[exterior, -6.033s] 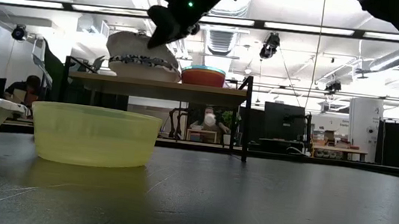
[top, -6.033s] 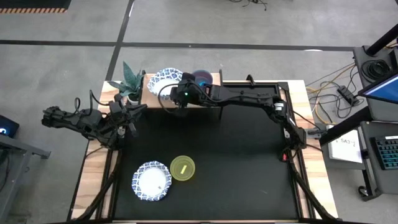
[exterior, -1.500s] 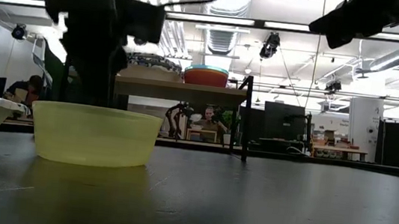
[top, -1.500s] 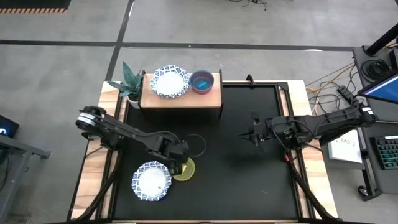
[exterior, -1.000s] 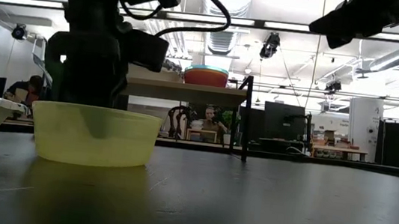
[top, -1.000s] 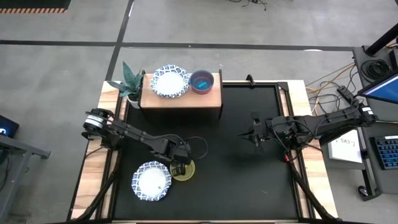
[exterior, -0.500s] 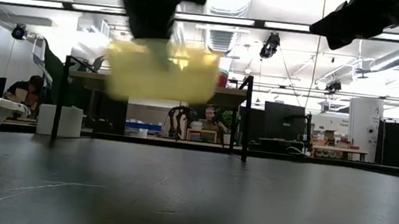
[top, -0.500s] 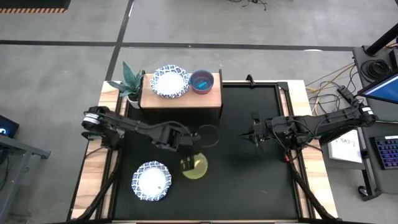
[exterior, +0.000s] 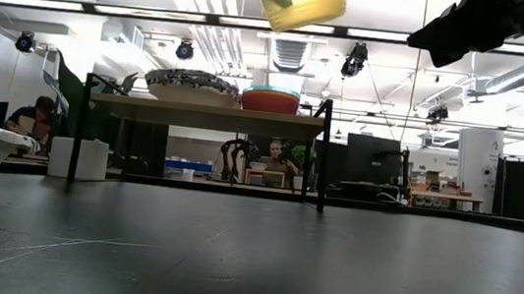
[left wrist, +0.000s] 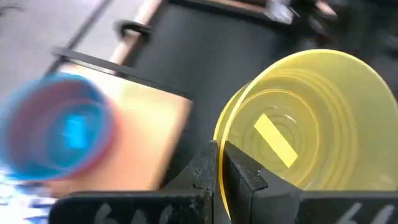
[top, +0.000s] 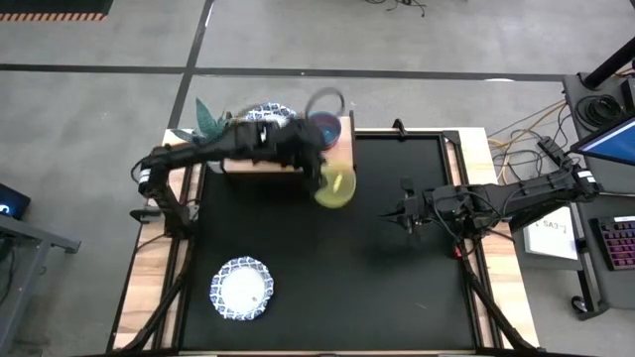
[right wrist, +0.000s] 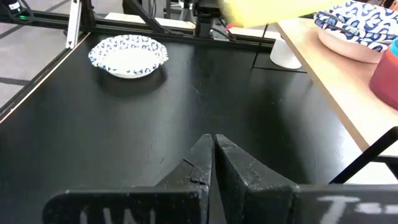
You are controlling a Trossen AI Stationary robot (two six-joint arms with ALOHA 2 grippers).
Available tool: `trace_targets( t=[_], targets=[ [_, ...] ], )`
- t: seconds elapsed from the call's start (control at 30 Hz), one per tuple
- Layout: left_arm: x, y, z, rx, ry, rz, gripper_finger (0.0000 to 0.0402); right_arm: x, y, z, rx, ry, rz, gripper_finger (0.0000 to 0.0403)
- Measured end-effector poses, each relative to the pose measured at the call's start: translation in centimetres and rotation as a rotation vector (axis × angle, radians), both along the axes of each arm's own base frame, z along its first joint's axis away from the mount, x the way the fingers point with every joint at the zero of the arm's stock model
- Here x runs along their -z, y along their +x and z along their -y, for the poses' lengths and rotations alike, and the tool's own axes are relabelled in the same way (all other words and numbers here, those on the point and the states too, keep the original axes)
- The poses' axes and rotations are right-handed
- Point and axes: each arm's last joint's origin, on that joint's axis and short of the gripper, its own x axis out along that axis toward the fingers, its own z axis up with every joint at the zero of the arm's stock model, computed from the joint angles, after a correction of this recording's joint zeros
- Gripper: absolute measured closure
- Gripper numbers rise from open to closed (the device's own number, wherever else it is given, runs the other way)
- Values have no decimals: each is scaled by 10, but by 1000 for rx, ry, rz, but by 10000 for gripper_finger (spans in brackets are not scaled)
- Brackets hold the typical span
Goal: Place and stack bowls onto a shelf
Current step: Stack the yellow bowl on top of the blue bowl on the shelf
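My left gripper (top: 317,175) is shut on a yellow-green bowl (top: 335,186), which hangs high over the mat beside the right end of the light-wood shelf (top: 342,151). In the low view the bowl (exterior: 304,0) is well above the shelf top (exterior: 206,115). On the shelf sit a white bowl with a blue patterned rim (exterior: 192,86) and small coloured bowls nested together (exterior: 269,99). Another white patterned bowl (top: 241,289) rests on the mat at the near left. My right gripper (top: 401,215) hovers shut over the mat's right half, with nothing in it. My left gripper pinches the yellow-green bowl's rim (left wrist: 220,138), one finger inside the bowl (left wrist: 244,175) and one outside (left wrist: 205,167). The bowl is lifted clear of everything and tipped on a slant, its opening (left wrist: 292,124) toward the wrist camera.
A potted green plant (top: 206,129) stands at the shelf's left end. The black mat (top: 397,288) covers the table, with a black frame rail (top: 466,198) along its right side. People and desks show in the room beyond the table (exterior: 271,158).
My left gripper has lifted the yellow-green bowl off the mat near the white bowl and carried it up, toward the far edge and to the right, to the shelf's right end. The bowl has tipped from level to a slant. The white bowl on the mat has stayed put.
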Motion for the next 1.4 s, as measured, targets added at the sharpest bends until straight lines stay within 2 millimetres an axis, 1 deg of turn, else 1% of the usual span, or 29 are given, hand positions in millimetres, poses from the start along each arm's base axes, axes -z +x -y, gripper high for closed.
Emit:
trace_targets(
  t=[0.1,0.23,0.33,0.43,0.57,0.7,0.87,1.4],
  targets=[
    [-13,-7,-35,-95,9,28,401,0,0,0,0,1,0,394],
    [-18,-19,-82,-222,10,24,401,0,0,0,4,9,-2,394],
    [-16,-25,-113,-265,-15,24,401,1,0,0,5,12,-7,394],
    [-11,-28,-138,-301,-27,19,402,1,0,0,5,12,-6,394],
    [0,-27,-163,-332,-32,-21,402,1,0,0,5,12,-7,394],
    [7,-24,-175,-334,-33,-55,402,1,0,0,5,11,-8,394],
    [14,-17,-183,-327,-33,-82,402,1,0,0,3,6,-10,394],
    [16,-15,-185,-349,-32,-91,397,2,-1,0,-1,-8,-25,394]
  ],
)
